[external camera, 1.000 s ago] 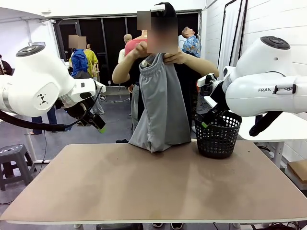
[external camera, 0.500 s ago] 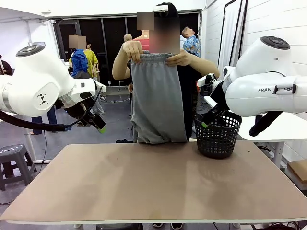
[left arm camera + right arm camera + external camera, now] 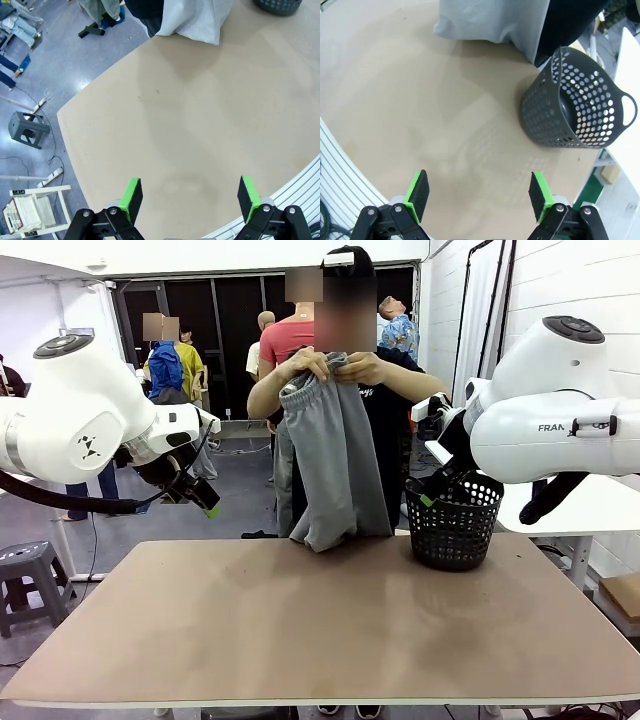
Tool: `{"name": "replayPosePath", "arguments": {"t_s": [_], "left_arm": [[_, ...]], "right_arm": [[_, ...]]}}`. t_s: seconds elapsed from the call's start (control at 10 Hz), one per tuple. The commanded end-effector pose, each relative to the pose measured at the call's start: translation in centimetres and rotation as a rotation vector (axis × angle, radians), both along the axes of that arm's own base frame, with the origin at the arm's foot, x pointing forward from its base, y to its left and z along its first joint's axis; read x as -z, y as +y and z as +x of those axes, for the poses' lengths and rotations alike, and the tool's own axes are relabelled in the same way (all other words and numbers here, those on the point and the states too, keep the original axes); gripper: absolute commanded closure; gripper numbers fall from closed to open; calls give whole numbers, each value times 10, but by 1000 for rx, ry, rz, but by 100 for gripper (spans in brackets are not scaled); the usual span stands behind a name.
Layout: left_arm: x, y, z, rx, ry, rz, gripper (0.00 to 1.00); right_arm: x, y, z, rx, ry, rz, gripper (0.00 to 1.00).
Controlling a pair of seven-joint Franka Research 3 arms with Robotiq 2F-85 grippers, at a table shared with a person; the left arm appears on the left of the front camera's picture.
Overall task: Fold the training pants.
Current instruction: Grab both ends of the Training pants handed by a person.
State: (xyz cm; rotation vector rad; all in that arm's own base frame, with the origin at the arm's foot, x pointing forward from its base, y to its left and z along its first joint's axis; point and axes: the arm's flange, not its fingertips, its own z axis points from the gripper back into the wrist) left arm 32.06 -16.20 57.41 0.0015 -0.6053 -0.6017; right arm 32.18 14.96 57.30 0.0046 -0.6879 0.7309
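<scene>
While a person's hands (image 3: 365, 368) hold 1 training pants (image 3: 335, 455) over the desk (image 3: 320, 630), left gripper (image 3: 190, 195) & right gripper (image 3: 479, 192) gape wide, empty; 1 basket (image 3: 455, 530); hem maybe touching desk.

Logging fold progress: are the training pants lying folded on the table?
No: the training pants hang from the person's hands, bunched at the waistband.

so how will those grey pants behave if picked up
Probably floppy: the training pants hang in soft folds from the person's hands, bunched at the top. Likely light, since a grip at the top edge carries them. Pinched at one spot, they would probably sag and drape.
</scene>
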Motion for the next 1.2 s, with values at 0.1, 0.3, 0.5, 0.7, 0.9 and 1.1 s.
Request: {"name": "replayPosePath", "arguments": {"t_s": [0.1, 0.3, 0.5, 0.7, 0.9, 1.1], "left_arm": [[0, 0, 0, 1, 1, -3, 0], [0, 0, 0, 1, 1, -3, 0], [0, 0, 0, 1, 1, -3, 0], [0, 0, 0, 1, 1, -3, 0], [0, 0, 0, 1, 1, -3, 0], [0, 0, 0, 1, 1, -3, 0]], "right_arm": [[0, 0, 0, -7, 3, 8, 0], [0, 0, 0, -7, 3, 8, 0], [0, 0, 0, -7, 3, 8, 0], [0, 0, 0, -7, 3, 8, 0], [0, 0, 0, -7, 3, 8, 0], [0, 0, 0, -7, 3, 8, 0]]}}
